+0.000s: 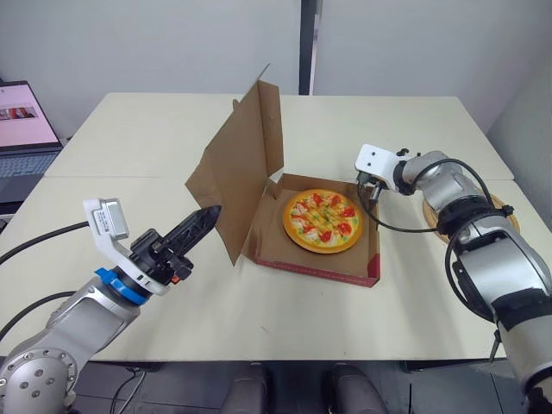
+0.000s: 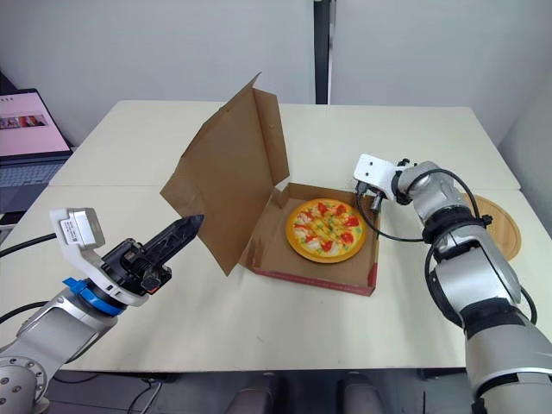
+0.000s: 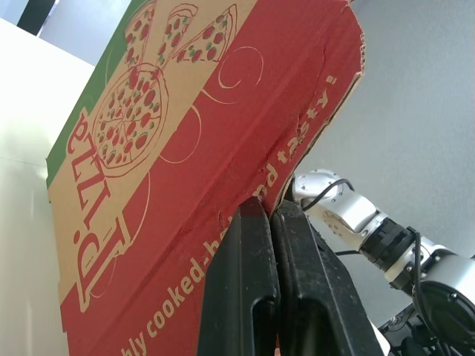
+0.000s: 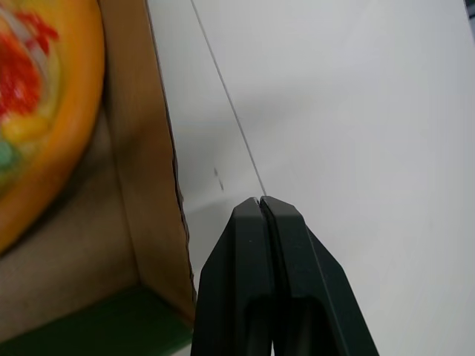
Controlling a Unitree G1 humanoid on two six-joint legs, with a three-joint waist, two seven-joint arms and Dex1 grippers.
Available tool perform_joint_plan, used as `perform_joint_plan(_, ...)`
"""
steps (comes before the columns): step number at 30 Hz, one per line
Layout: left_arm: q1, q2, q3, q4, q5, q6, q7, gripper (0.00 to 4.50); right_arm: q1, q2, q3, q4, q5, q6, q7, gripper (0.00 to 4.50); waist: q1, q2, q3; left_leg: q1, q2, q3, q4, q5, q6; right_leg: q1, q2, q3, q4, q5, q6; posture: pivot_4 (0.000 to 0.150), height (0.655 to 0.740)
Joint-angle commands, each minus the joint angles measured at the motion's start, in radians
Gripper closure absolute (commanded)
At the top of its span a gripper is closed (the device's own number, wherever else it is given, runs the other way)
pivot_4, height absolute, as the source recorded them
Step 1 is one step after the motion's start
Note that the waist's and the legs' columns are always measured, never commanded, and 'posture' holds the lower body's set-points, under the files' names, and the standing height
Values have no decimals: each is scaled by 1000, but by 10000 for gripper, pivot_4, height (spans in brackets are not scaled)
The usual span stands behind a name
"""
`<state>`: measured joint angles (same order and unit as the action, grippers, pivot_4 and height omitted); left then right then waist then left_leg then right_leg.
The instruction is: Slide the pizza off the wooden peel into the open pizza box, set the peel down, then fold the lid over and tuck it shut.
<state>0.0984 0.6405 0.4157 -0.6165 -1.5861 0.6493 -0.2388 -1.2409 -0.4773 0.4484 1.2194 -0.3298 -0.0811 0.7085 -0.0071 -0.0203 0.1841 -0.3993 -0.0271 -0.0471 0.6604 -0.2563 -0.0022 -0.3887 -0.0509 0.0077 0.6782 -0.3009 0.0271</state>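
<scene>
The pizza (image 1: 323,221) lies in the open box, inside its red-edged base (image 1: 373,263). The brown lid (image 1: 241,164) stands nearly upright on the box's left side. Its printed red and green outer face (image 3: 171,148) shows in the left wrist view. My left gripper (image 1: 212,210) is shut on the lid's edge, its tip right at the lid's outer face near the lower front edge. My right gripper (image 4: 261,200) is shut and empty, just outside the box's far right corner (image 4: 159,245), above the table. The round wooden peel (image 2: 500,228) lies on the table at the right, partly behind my right arm.
An open laptop (image 1: 21,129) stands at the table's far left edge. The cream table (image 1: 259,310) has free room in front of the box and behind it. A seam between two tabletops runs across the middle.
</scene>
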Motion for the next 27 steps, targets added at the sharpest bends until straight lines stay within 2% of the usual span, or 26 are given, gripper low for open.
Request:
perform_joint_plan(1, -1, 7, 7, -20, 6, -9, -14, 45000, -52, -2, -5, 57, -37, -52, 19, 44489, -1, 0, 0, 0, 0, 0, 0, 0, 0, 0, 0, 0, 0, 0, 0, 1500, 7400)
perform_joint_plan(8, -29, 67, 42, 42, 25, 9, -67, 45000, -51, -18, -27, 67, -33, -103, 313, 44489, -2, 0, 0, 0, 0, 0, 0, -1, 1, 0, 0, 0, 0, 0, 0, 1500, 7400)
perform_joint_plan(13, -137, 137, 35, 175, 92, 30, -155, 45000, -13, -42, -44, 19, -22, -130, 450, 44489, -1, 0, 0, 1, 0, -1, 0, -1, 2, 0, 1, -1, 1, 0, 0, 1500, 7400)
perform_joint_plan(18, -282, 178, 3, 308, 171, 64, -246, 45000, 45, -82, -69, -103, 14, -114, 561, 44489, -1, 0, 0, 1, 0, -1, 0, -1, 1, 0, 1, -1, 1, 0, 0, 1500, 7400)
perform_joint_plan(22, -436, 180, -82, 449, 284, 91, -360, 45000, 197, -146, -110, -416, 97, 15, 680, 44489, 4, 0, 0, 0, 0, -3, 0, 0, 0, 0, 1, -3, 1, 0, 0, 1500, 7400)
perform_joint_plan(27, -536, 159, -144, 567, 402, 100, -467, 45000, 409, -222, -161, -855, 179, 259, 730, 44489, 4, 1, 1, -1, 0, -3, 0, 0, 0, 0, 0, -3, 1, 0, 0, 1500, 7400)
